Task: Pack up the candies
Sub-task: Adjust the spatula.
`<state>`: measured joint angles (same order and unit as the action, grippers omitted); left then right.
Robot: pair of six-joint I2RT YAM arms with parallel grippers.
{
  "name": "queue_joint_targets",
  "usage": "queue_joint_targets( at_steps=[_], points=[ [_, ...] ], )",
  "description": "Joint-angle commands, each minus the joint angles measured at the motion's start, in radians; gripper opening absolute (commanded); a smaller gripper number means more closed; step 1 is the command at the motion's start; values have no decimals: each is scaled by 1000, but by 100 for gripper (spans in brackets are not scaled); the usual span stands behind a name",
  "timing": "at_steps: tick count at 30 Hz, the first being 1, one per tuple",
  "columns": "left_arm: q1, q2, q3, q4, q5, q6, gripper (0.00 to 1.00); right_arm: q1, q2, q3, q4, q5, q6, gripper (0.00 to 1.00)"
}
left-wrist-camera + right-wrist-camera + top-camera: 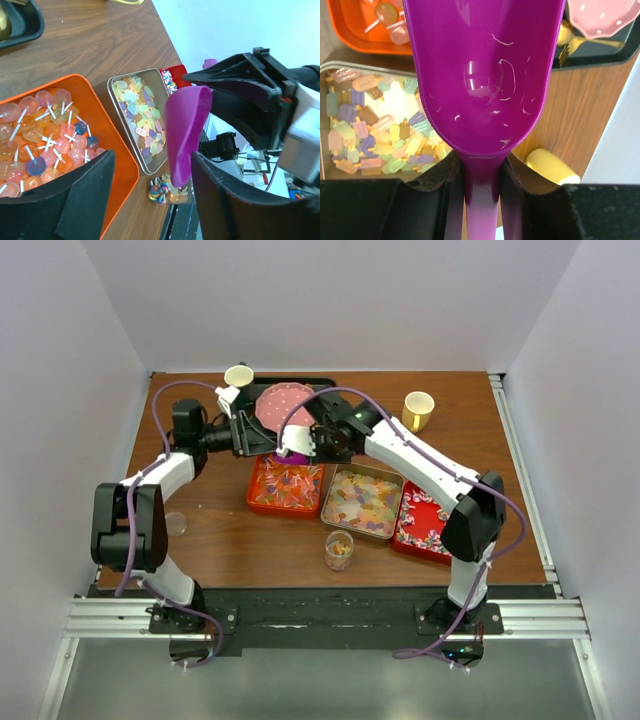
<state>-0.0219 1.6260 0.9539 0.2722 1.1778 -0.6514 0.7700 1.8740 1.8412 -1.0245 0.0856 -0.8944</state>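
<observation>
My right gripper (481,167) is shut on the handle of the purple scoop (482,75), whose bowl is empty. In the left wrist view the scoop (186,131) hangs between my open left gripper's (150,197) fingers, close to the right one. Both grippers meet above the orange tray (258,502) in the top view. Orange-red lollipop candies (45,137) fill that tray. Pastel gummies (142,120) fill a silver tin (398,502) and also show in the right wrist view (370,135). Swirled candies (425,525) lie in a red tray. A clear cup (339,550) holds a few mixed candies.
A pink dotted plate (285,405) sits on a black tray (320,383) at the back, with gold cutlery (567,42). A cream cup stands at the back left (238,375) and a yellow one at the back right (418,410). A small clear cup (175,523) stands by the left arm.
</observation>
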Motion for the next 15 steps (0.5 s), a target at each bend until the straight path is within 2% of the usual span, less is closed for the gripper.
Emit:
queue_joint_targets(
  at_steps=[1, 2, 4, 7, 8, 9, 10, 11, 12, 13, 14, 15],
  points=[
    [5, 35, 57, 47, 25, -19, 59, 15, 17, 105, 26, 5, 14, 0],
    [5, 44, 57, 58, 37, -33, 52, 17, 23, 118, 27, 9, 18, 0],
    [2, 63, 52, 88, 46, -47, 49, 20, 37, 147, 21, 19, 26, 0],
    [-6, 81, 42, 133, 65, -73, 33, 25, 48, 161, 20, 5, 32, 0],
    [-7, 87, 40, 151, 75, -94, 23, 25, 51, 162, 18, -4, 37, 0],
    [-6, 100, 33, 177, 91, -114, 18, 25, 53, 164, 3, -20, 40, 0],
    [-6, 109, 29, 258, 130, -143, 12, 25, 53, 156, -3, -55, 41, 0],
    [-6, 120, 25, 316, 149, -236, 0, 22, 45, 145, -2, -63, 48, 0],
    [-6, 142, 8, 393, 164, -296, 0, 18, 34, 133, 12, -78, 57, 0],
    [-6, 150, 2, 538, 177, -351, 0, 8, 24, 107, 18, -86, 78, 10],
    [-4, 159, 0, 585, 189, -419, 0, -20, 10, 93, 23, -183, 90, 16],
    [-4, 169, 9, 600, 192, -424, 0, -40, -27, 79, 49, -226, 107, 23]
  ],
)
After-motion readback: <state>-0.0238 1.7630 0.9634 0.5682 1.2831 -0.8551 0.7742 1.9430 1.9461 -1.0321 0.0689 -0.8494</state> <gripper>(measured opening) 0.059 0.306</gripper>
